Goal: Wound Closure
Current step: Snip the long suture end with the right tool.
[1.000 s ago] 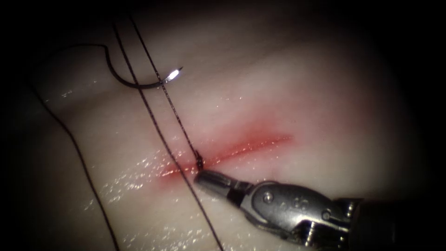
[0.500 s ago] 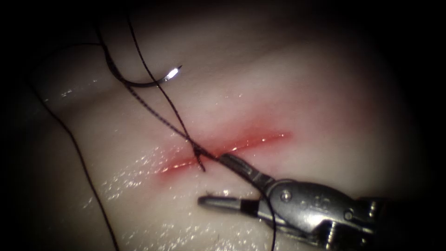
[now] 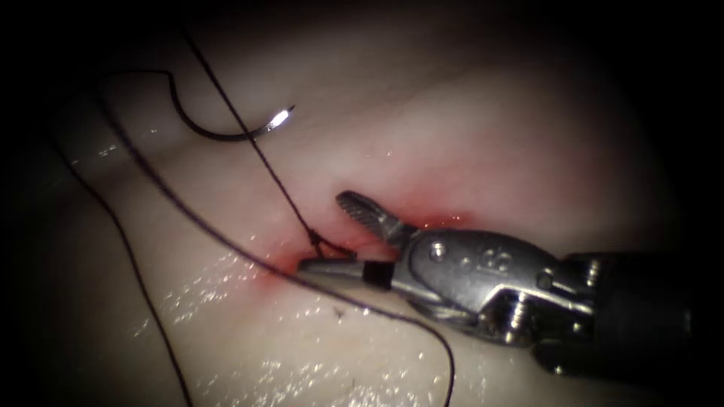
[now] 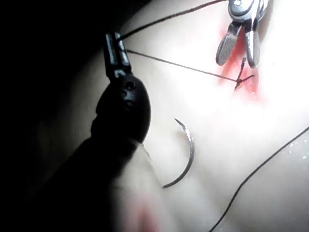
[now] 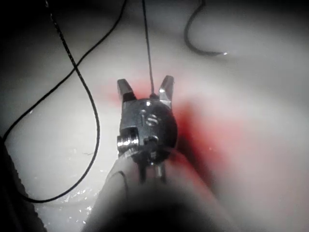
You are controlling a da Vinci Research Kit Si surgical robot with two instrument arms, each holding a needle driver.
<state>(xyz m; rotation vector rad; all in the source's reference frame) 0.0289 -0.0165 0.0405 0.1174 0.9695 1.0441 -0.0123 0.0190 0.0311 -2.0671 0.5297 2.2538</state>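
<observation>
My right tool [image 3: 323, 231] stands open over the cut [image 3: 441, 218] in the tissue [image 3: 490, 136], one jaw on each side of the thread knot [image 3: 320, 243], with nothing held. From the knot a taut thread [image 3: 249, 139] runs up and left. The right wrist view has that thread [image 5: 147, 53] passing between the open jaws of the right tool [image 5: 145, 80]. My left tool [image 4: 115, 41] is shut on the thread [image 4: 183, 66]. The curved needle [image 3: 219, 134] lies free on the tissue left of the cut, held by neither tool, and appears as the needle [image 4: 186, 154] beside the left tool.
A slack strand [image 3: 226, 241] crosses the tissue from upper left, under the right tool's lower jaw, to the bottom edge. Another loose strand [image 3: 136, 264] curves down the left side. Red fluid [image 3: 271, 267] marks the cut's left end.
The right tool's jaws opened, then moved up and left to stand around the knot. One of the two taut strands went slack and now lies across the tissue.
</observation>
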